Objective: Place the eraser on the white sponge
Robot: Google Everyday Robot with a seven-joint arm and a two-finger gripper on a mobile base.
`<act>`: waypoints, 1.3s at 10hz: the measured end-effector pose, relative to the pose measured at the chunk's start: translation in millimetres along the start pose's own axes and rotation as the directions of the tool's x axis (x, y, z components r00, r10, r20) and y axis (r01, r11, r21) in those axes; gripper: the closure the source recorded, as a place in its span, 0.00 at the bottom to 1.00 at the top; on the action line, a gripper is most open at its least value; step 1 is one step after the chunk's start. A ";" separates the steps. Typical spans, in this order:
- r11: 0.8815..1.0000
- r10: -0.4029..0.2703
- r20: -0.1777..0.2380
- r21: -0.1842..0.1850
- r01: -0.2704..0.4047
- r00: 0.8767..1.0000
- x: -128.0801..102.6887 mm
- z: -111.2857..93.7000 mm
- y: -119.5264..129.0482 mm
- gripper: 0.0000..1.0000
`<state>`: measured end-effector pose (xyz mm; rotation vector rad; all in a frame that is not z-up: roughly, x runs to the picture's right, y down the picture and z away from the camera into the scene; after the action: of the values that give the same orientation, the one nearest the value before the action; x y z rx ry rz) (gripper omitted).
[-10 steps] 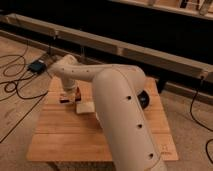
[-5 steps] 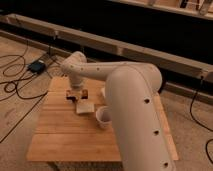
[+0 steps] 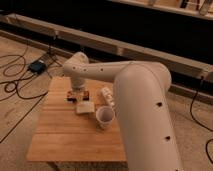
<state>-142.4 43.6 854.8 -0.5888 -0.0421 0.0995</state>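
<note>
Gripper: closed, over the far-left part of the bench, at the end of the arm that reaches in from the right. A second ago the arm's bulk covered most of the bench top; it has since swung right and back, and the wrist has risen a little over the left-hand items.

Eraser: dark bar with a brownish edge, right at the gripper, near the bench's far-left corner. Whether the closed fingers actually clasp it or not cannot be told.

Sponge: pale block just on the near side of the eraser, nothing on top of it.

Cup: white, upright, near the middle of the bench, just right of the sponge; hidden by the arm earlier, now in plain sight.

Carton: white, beyond the cup, toward the far edge.

Status: the eraser is not yet on the sponge. The arm's shift has uncovered the cup and the carton. Judged step: carrying the eraser to the sponge. The remaining move is short, toward the near edge, and the cup close by the sponge is the thing most likely to be knocked.
</note>
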 end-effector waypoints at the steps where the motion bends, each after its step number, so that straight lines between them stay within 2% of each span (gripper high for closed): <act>1: 1.000 0.004 0.001 0.002 -0.004 1.000 4.0 -3.5 3.7 1.00; 2: 1.000 0.009 -0.001 -0.001 -0.009 1.000 7.2 -2.8 7.7 1.00; 5: 0.998 0.037 -0.026 -0.049 -0.039 0.999 15.2 28.8 24.9 1.00; 7: 0.996 0.054 -0.033 -0.066 -0.056 0.998 16.1 43.7 27.6 1.00; 13: 0.996 0.072 -0.030 -0.057 -0.074 0.997 13.8 49.0 11.0 1.00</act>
<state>-132.9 81.2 889.6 -0.6497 0.0039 0.1615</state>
